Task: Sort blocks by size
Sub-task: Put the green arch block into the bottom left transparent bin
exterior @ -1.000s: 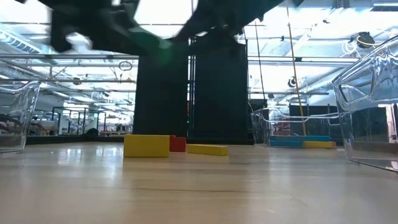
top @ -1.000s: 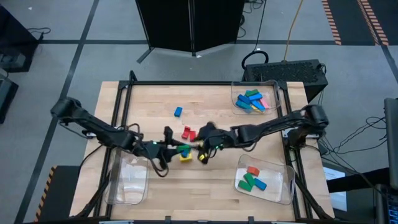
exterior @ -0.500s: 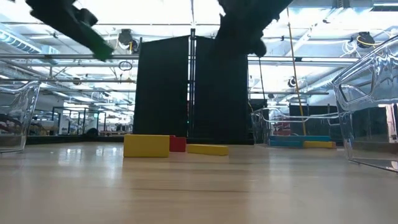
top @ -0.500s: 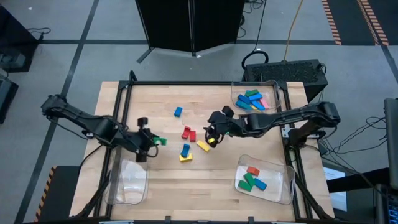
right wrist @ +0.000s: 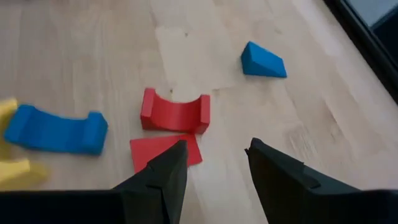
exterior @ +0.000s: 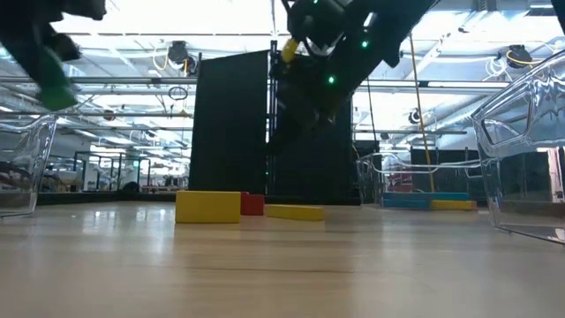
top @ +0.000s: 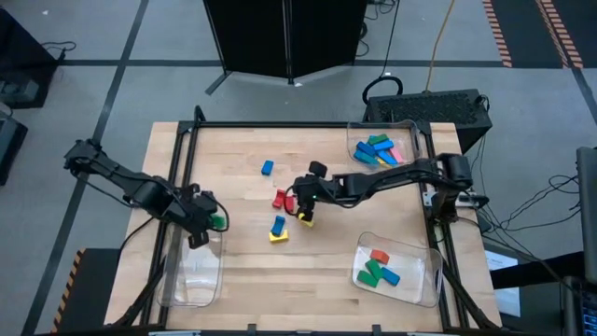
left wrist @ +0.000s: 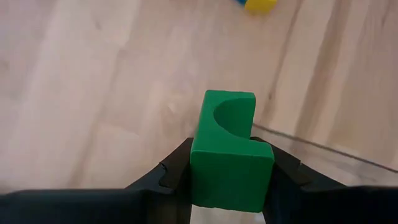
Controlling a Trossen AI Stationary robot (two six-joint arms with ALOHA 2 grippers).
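High view: left gripper (top: pixel 216 222) clamping green block (top: pixel 218 222), hovering at far rim of near-left clear tray (top: pixel 191 273); right gripper (top: pixel 300 198) hanging beside red blocks (top: pixel 281 199), bare wood lying around it.
Left wrist view: green block (left wrist: pixel 231 151) showing curved notch, tray edge lying beneath.
Right wrist view: fingers (right wrist: pixel 158 180) standing apart, holding nothing, over red arch block (right wrist: pixel 175 112); blue wedge (right wrist: pixel 262 60) lying apart.

Grey floor (top: pixel 84 93) around the wooden table (top: pixel 233 271), marked with dark lines; orange-black hazard tape (top: pixel 508 37) at one corner. Tall black cabinet (top: pixel 284 37) beyond the table's far edge (the low view shows it as dark panels). Black box (top: pixel 438 107) with yellow cable (top: pixel 437 47). Bright ceiling lights (exterior: pixel 221 18), steel framing.
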